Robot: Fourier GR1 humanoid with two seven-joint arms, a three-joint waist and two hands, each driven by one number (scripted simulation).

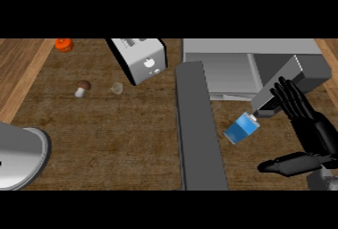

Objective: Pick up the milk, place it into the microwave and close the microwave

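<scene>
1. My right hand (pixel 305 129) hangs low at the right with fingers straight, thumb spread, holding nothing.
2. Just left of it the milk (pixel 242 128) lies tilted on the counter (pixel 112 134), apart from my fingers, so it isn't grasped yet.
3. The microwave door (pixel 198 129) stands swung open beside it.
4. Beyond, the microwave (pixel 254 60) waits open to receive the carton.

A kitchen: a wooden table (pixel 119 134) carries a microwave (pixel 251 67) with its door (pixel 198 129) open, a toaster (pixel 142 60) left of it, and a mushroom (pixel 82 88) further left.
</scene>
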